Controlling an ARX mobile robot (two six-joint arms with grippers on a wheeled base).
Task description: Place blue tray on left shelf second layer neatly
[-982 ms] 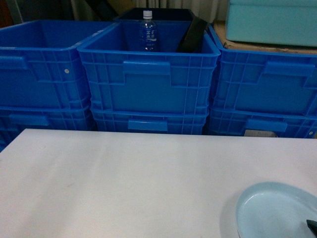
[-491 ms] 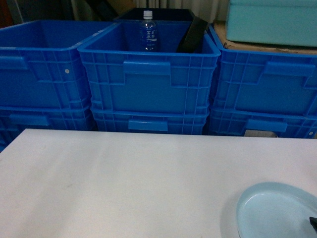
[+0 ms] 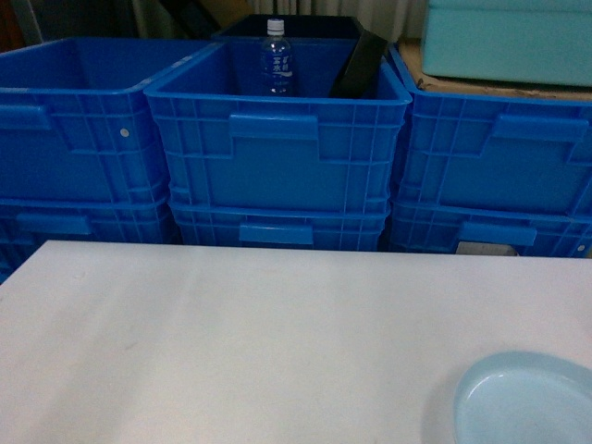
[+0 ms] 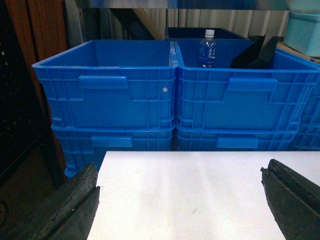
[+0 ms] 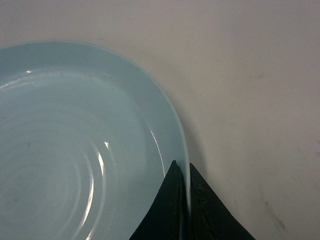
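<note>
Blue tray (image 3: 523,402) at the near right corner of the white desk (image 3: 259,333), partly cut off by the head view's lower edge; resting flat or nearly so, whether lifted clear not discernible. Right hand (image 5: 184,200) closed on the tray's rim, one finger (image 5: 162,210) inside the rim, the other outside, the thin raised edge pinched between them; seen only in the right wrist view. Left hand (image 4: 180,200) wide apart and holding nothing, poised low over the desk's left side and facing the stacked bright-blue crates (image 3: 277,139).

Handling, as judged from appearance: smooth, glossy plastic with concentric rings moulded in the floor; probably light and fairly stiff, yet slippery at the pinch. Single-edge grip likely to let the far side droop or swivel once raised; firmer hold deep over the rim, or support from below with the free hand, advisable.

Left shelf not identifiable in any view; only a dim upright visible at the left of the left wrist view. Behind the desk: crates in two tiers, a plastic bottle (image 3: 276,57) standing in the middle upper crate, a pale teal box (image 3: 509,37) at upper right.
</note>
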